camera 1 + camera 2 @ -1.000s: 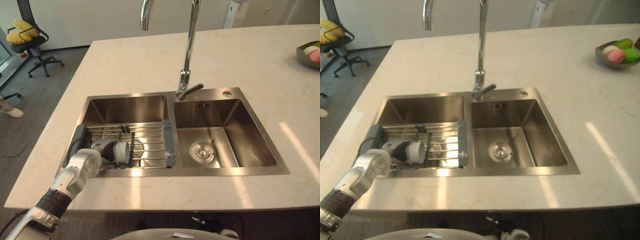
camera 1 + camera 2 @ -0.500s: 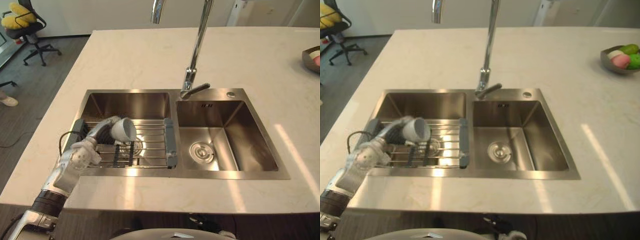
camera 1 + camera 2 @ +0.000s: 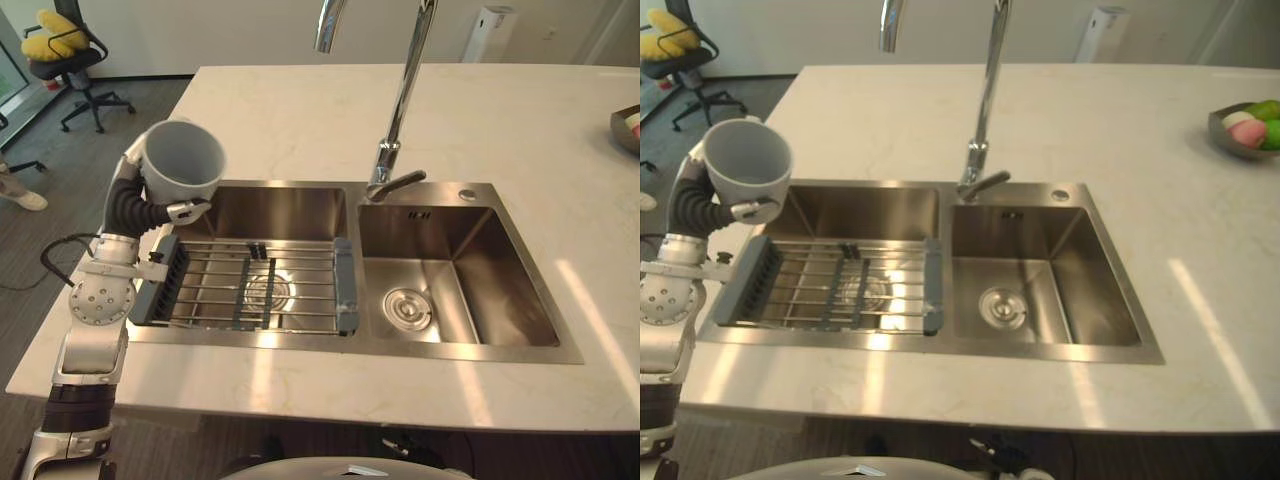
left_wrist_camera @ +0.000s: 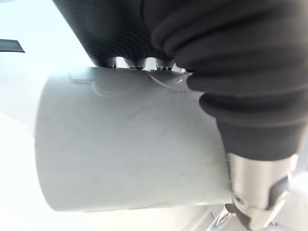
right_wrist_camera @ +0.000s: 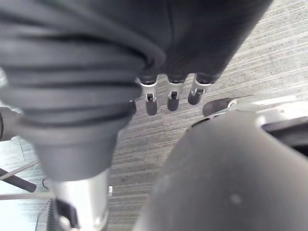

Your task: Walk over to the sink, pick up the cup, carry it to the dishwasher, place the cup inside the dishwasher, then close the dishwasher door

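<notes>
At the upper left of the head view stands an office chair. Just right of it my left hand is curled round the grey cup, holding it in the air, mouth toward the camera, above the left corner of the sink. A wire rack lies in the left basin. The faucet rises at centre from the tabletop. A fruit bowl sits at the far right. My right hand hangs over the floor, fingers relaxed, holding nothing.

Faucet top cut off, bowl clipped at edge, left hand partly behind cup
</notes>
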Available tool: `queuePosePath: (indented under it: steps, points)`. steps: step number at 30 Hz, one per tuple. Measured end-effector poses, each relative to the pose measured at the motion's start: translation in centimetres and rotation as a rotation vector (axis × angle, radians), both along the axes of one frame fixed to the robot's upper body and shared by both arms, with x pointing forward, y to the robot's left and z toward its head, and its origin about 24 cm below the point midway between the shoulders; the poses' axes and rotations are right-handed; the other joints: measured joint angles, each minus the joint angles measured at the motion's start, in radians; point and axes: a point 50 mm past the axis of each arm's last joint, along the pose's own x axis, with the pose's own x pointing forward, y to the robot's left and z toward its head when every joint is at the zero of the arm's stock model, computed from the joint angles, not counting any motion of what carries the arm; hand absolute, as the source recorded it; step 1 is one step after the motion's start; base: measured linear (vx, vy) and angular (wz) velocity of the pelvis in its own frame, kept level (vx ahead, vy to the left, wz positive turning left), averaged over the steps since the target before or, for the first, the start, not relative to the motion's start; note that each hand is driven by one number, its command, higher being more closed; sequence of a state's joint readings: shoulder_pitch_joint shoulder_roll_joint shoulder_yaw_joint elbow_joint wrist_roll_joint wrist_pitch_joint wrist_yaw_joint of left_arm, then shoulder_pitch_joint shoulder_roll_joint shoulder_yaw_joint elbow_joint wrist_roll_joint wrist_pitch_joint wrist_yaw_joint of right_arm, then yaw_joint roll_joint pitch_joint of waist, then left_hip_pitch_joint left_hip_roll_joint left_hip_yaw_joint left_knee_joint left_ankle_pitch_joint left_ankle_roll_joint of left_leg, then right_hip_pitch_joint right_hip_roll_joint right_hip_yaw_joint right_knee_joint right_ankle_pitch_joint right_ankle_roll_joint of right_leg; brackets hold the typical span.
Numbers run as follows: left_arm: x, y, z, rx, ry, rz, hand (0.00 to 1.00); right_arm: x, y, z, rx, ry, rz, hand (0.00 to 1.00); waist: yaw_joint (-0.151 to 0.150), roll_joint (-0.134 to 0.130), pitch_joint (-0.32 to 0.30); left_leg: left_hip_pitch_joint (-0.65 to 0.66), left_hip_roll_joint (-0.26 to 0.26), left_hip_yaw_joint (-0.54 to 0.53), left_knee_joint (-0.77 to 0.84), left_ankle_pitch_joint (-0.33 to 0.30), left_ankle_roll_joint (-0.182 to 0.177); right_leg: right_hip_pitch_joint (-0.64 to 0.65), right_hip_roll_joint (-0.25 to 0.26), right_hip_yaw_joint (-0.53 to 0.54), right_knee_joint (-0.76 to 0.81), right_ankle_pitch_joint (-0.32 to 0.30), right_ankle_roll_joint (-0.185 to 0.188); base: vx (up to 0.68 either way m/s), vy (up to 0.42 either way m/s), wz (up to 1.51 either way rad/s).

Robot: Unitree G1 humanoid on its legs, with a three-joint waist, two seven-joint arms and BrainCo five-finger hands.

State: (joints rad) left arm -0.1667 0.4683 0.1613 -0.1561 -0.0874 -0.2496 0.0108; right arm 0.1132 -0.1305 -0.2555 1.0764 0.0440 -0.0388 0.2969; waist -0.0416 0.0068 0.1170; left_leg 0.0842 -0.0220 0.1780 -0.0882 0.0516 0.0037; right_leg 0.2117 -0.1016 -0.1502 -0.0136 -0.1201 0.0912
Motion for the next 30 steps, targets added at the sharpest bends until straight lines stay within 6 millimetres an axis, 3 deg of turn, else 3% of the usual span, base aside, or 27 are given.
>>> queuePosePath:
  steps: [10,30]
  points:
    - [-1.3,0.2,-1.4,-0.251,0.008,-0.020,1.00,0.0,0.7,-0.1,0.023,0.032,0.033,0.00,0.015,-0.025,0.000,0.002,0.000,-0.001,0.000,-0.001,-0.001,0.003,0.001,0.000,-0.001,0.000,0.000,0.00,0.000,0.00]
    - [-1.1,-0.6,-2.8,-0.362,0.102,-0.113,1.00,-0.8,1.2,-0.3,0.059,0.057,0.026,0.00,0.006,-0.049,-0.026,0.016,0.006,0.021,0.000,-0.005,-0.004,0.004,0.002,0.023,-0.005,0.001,-0.001,0.00,0.000,-0.02]
